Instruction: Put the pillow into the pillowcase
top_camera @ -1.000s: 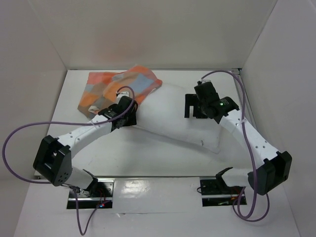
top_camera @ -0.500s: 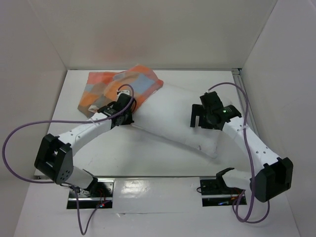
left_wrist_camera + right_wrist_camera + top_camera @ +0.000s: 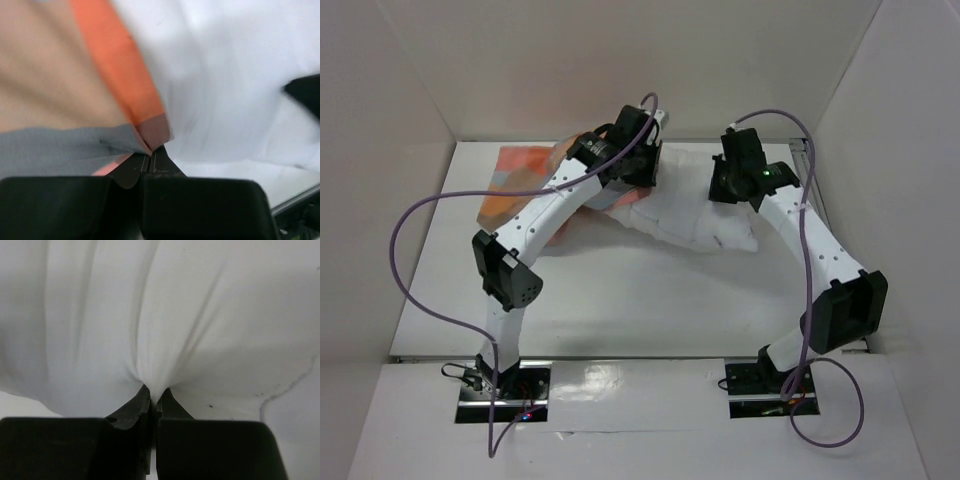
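Note:
The white pillow [image 3: 692,212] lies across the back middle of the table, bunched and partly lifted. The checked orange, tan and grey pillowcase [image 3: 516,188] sits at the back left, its near edge raised over the pillow's left end. In the left wrist view my left gripper [image 3: 151,152] is shut on a corner of the pillowcase [image 3: 75,90], with the pillow [image 3: 225,70] just to its right. In the right wrist view my right gripper [image 3: 154,395] is shut on a pinched fold of the pillow [image 3: 165,315], whose fabric pulls into taut creases.
White walls [image 3: 620,60] close in the table at the back and on both sides. A metal rail [image 3: 807,150] runs along the right wall. Purple cables [image 3: 420,215] loop off both arms. The right arm [image 3: 305,92] shows dark at the left wrist view's edge.
Both arms have swung up and toward the back wall. The right gripper has shut on the pillow and pulled it back. The left gripper has lifted the pillowcase edge.

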Controlling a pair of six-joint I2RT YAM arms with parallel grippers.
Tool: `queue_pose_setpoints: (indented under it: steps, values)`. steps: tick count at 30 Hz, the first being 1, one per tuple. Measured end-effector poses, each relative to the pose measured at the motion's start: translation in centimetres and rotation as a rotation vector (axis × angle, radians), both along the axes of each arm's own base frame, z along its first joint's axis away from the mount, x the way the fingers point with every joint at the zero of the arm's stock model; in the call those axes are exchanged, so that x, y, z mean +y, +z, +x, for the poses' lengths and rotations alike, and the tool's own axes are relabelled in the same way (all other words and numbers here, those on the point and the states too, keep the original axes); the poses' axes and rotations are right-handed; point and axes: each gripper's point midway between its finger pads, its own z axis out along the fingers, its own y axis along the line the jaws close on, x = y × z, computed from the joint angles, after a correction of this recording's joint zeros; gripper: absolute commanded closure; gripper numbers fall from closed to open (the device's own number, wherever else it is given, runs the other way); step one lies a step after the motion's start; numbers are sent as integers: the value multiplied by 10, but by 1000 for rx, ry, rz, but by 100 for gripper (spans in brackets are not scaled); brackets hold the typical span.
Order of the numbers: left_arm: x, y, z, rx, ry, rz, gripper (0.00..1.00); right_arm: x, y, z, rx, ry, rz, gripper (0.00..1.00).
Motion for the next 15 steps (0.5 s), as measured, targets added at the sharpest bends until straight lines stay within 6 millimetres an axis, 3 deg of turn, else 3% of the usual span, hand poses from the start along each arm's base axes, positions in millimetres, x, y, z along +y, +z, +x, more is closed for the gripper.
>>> queue_pose_setpoints:
  steps: [3, 5, 8, 12, 15]
  values:
    - [-23, 18, 7, -6, -69, -64, 100, 8, 20, 3, -67, -7, 28, 100]
    - [-30, 17, -1, 30, -113, -89, 100, 19, 14, -10, -64, -4, 44, 100]
    - [-25, -4, -16, 103, -136, -76, 100, 35, -20, -42, 13, 15, 66, 100]
    - [-4, -51, -47, 222, -138, -11, 100, 49, -64, -82, 117, 29, 99, 100]
    - [13, -67, -71, 266, -132, 44, 74, 50, -64, -94, 109, 25, 118, 100]
